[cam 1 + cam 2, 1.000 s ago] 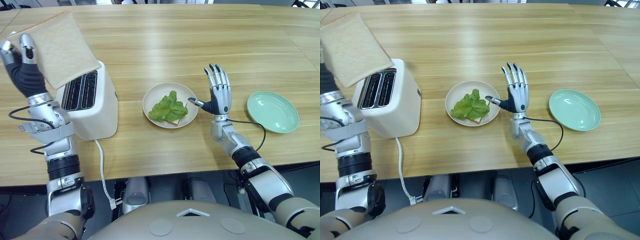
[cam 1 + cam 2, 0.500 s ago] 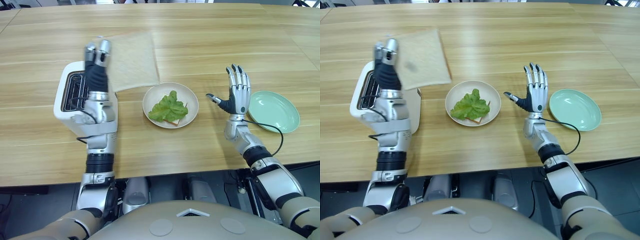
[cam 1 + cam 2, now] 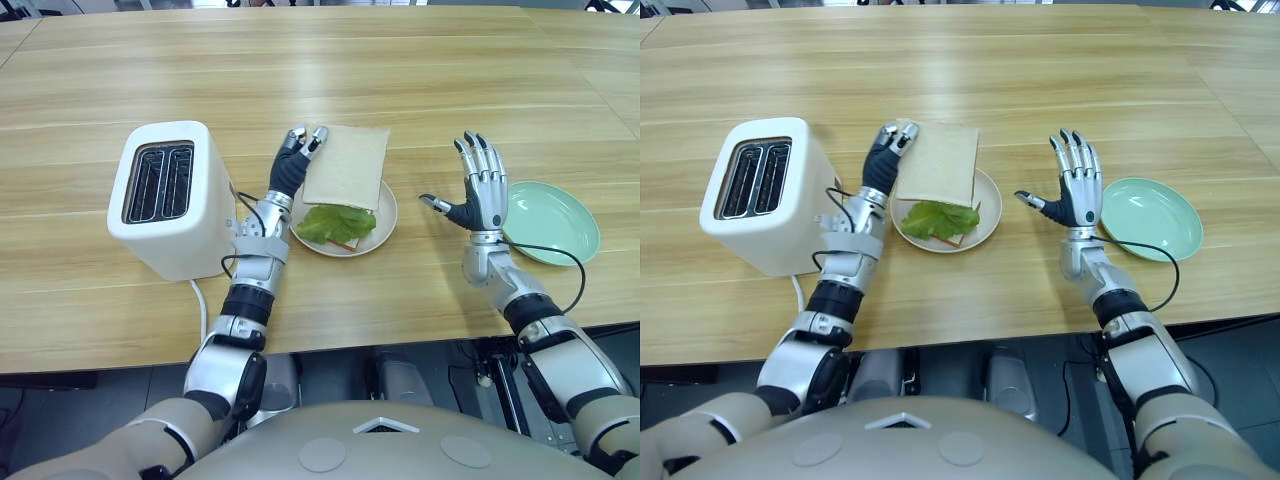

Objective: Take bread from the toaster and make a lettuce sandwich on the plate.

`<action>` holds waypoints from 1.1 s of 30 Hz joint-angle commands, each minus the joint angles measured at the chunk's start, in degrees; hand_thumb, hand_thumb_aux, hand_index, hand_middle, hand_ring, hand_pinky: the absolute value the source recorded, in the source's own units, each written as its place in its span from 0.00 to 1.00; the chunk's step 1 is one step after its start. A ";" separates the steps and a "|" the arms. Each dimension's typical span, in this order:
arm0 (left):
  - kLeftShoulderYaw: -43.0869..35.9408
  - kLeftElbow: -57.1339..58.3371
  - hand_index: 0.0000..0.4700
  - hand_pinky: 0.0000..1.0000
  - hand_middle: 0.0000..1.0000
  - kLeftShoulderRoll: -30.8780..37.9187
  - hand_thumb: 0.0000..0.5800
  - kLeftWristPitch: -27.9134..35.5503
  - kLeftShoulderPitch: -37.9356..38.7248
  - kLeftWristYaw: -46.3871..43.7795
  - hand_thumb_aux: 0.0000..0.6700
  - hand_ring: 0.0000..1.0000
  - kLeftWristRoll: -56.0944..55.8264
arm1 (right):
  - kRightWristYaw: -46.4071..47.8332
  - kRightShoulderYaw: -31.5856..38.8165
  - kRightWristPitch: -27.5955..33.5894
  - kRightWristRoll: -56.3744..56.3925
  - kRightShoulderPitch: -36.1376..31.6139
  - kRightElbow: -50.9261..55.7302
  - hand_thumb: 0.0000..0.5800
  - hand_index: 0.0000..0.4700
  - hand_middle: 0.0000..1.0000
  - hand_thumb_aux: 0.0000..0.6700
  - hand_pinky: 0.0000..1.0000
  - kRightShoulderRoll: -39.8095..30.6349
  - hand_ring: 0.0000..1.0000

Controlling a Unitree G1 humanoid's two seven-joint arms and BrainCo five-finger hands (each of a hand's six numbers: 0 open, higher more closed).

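From here, the toaster [image 3: 165, 210] blocks the left of the desk [image 3: 420, 70]. The left robot hand [image 3: 298, 155] holds a bread slice [image 3: 347, 168] over the plate [image 3: 386, 226], closing it off from above. The right robot hand [image 3: 478, 190] stands upright between that plate and the green plate [image 3: 550, 222]. Passage runs along the far half.

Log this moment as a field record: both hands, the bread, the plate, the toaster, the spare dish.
left hand: grips bread slice by its left edge
bread slice: held over the far half of the plate, contact with lettuce unclear
plate: lettuce on a lower slice
right hand: open, raised, between plate and green dish
toaster: stands left of the plate
step left: set down and release the bread slice
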 commanded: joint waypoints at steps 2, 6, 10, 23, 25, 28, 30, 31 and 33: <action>1.08 14.99 0.98 1.00 1.00 0.17 1.00 -3.22 -5.76 -0.96 1.00 1.00 1.74 | 6.42 -1.05 -6.35 2.53 4.03 -9.82 0.00 0.00 0.00 0.00 0.00 -2.97 0.00; 1.61 22.42 0.98 1.00 1.00 0.09 1.00 -4.78 -8.71 -0.67 1.00 1.00 2.82 | 12.54 -1.54 -10.59 4.25 7.24 -18.49 0.00 0.00 0.00 0.00 0.00 -4.24 0.00; 1.23 28.08 0.98 1.00 1.00 0.43 1.00 -5.40 -10.58 1.13 1.00 1.00 5.14 | 19.39 -1.71 -14.39 6.66 10.11 -26.48 0.00 0.00 0.00 0.00 0.00 -4.48 0.00; 0.70 35.61 0.98 1.00 1.00 1.56 1.00 -4.12 -12.36 6.27 1.00 1.00 10.82 | 41.69 2.99 -18.67 9.93 11.77 -30.47 0.00 0.00 0.00 0.00 0.00 0.39 0.00; 0.62 36.18 0.98 1.00 1.00 1.67 1.00 -3.62 -12.45 6.79 1.00 1.00 11.51 | 42.58 4.12 -17.60 7.54 10.34 -26.60 0.00 0.00 0.00 0.00 0.00 1.83 0.00; 0.27 36.86 0.98 1.00 1.00 1.66 1.00 -2.77 -12.29 7.44 1.00 1.00 12.74 | 39.75 5.70 -13.83 2.25 5.48 -16.79 0.00 0.00 0.00 0.00 0.00 4.64 0.00; 0.29 37.31 0.98 1.00 1.00 1.71 1.00 -2.19 -12.28 8.09 1.00 1.00 13.36 | 36.61 7.08 -11.72 -0.76 1.08 -8.53 0.00 0.00 0.00 0.00 0.00 6.76 0.00; 0.34 37.50 0.98 1.00 1.00 1.71 1.00 -1.98 -12.35 8.31 1.00 1.00 13.60 | 35.03 7.93 -10.92 -2.21 -0.88 -5.01 0.00 0.00 0.00 0.00 0.00 7.62 0.00; 0.36 37.78 0.98 1.00 1.00 1.63 1.00 -1.61 -12.55 8.65 1.00 1.00 13.96 | 33.31 9.37 -10.26 -3.81 -3.75 0.32 0.00 0.00 0.00 0.00 0.00 9.01 0.00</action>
